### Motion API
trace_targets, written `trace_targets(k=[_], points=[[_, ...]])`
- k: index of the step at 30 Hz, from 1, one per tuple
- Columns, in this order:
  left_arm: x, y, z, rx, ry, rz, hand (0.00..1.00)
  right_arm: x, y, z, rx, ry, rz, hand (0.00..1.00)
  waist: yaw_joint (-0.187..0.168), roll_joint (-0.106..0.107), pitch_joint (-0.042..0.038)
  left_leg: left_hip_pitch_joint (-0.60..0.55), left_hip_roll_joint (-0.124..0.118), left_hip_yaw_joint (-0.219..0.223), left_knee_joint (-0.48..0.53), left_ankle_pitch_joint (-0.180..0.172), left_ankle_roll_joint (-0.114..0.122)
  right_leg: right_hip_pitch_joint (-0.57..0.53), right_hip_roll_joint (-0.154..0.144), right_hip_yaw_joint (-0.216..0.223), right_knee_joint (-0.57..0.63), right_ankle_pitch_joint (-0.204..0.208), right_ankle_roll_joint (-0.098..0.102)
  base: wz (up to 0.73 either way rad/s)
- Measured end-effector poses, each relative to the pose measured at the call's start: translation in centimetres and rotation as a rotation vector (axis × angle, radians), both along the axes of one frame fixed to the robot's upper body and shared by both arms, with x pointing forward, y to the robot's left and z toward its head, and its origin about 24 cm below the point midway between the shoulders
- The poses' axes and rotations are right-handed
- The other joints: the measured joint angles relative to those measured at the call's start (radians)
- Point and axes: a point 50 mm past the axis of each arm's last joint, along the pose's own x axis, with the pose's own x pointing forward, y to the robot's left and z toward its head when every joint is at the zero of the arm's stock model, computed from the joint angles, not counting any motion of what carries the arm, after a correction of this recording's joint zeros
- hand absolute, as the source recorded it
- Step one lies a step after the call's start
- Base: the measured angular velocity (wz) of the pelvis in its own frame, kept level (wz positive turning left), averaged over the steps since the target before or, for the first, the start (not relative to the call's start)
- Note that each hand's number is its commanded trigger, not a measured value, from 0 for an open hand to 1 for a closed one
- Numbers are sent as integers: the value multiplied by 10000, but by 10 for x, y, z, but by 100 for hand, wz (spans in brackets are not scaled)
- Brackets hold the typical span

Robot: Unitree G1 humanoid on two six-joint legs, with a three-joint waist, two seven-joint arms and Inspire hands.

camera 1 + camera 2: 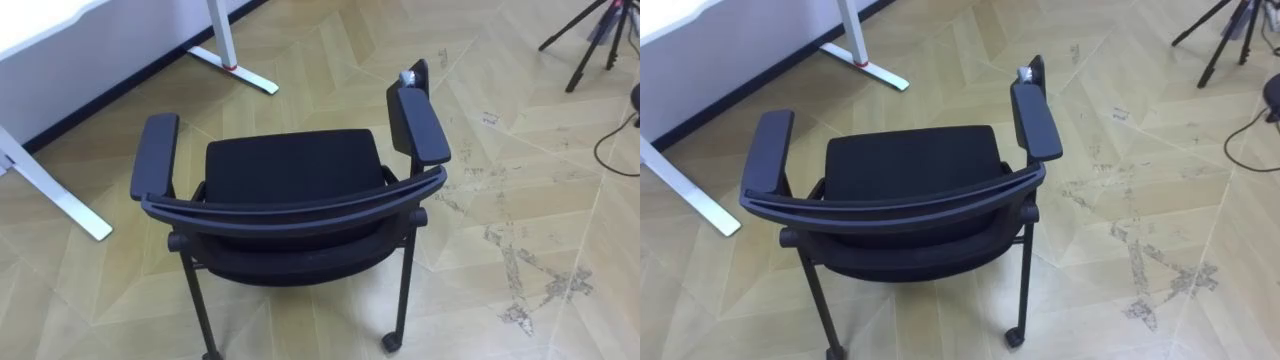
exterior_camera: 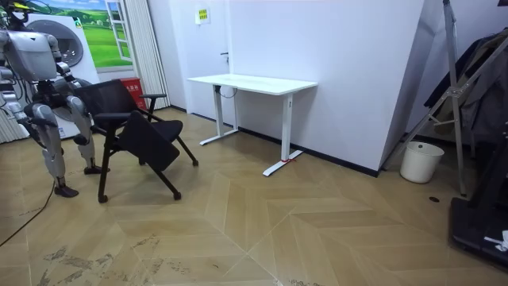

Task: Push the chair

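Note:
A black chair [image 1: 290, 190] with a padded seat, two armrests and a curved backrest [image 1: 300, 208] stands on the wooden floor right below me, its back toward me. Its right armrest [image 1: 422, 128] carries a small grey piece at the far tip. In the room view the chair [image 2: 139, 135] is just in front of the robot, which stands behind it at the room view's left. My left hand [image 2: 77, 102] is near the chair's back and my right hand [image 2: 9, 102] is by my side; both are too small to read.
A white desk [image 2: 252, 83] stands ahead to my left by the wall, its foot [image 1: 235, 70] and another leg [image 1: 60, 200] near the chair. Tripod legs [image 1: 590, 40] and a dark cable [image 1: 615, 150] lie to the far right. A white bucket [image 2: 421, 161] is by the wall.

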Motion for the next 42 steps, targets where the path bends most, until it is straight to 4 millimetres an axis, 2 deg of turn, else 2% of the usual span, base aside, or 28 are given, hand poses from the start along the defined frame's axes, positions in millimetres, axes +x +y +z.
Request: trace_targets(k=[13,23,31,35,38,42], points=[[-1,1,0,176,159,-248,0,-4,-1,-1,0,385,-371,0,-27,-23,-13,-6,0,-12,0,0,0,20,1,6,1,-13,-3,0],[-5,3,-1,431,301,404,0,-11,-4,-1,-271,700,-960,0,4,-40,-11,7,0,43,0,0,0,20,2,26,4,-11,-5,0],[-13,8,-1,719,427,1253,0,-15,-5,-1,-464,886,-1234,0,9,-48,-62,6,0,49,0,0,0,35,1,18,-5,-11,-5,0],[-17,11,-1,1039,542,1658,0,-18,-5,-1,-546,999,-1306,0,18,-39,-40,136,-2,43,-1,-2,-2,191,3,16,-18,-15,-5,0],[-22,15,0,1461,671,2071,0,-20,-6,-1,-641,1092,-1323,0,38,-20,-70,182,-1,42,2,-17,-21,215,8,38,-9,-47,-12,0],[-25,23,2,2172,896,2223,0,-19,-8,-1,-782,1127,-1296,0,3,32,-60,174,-1,-42,3,-18,-21,216,5,15,0,-47,-11,3]])
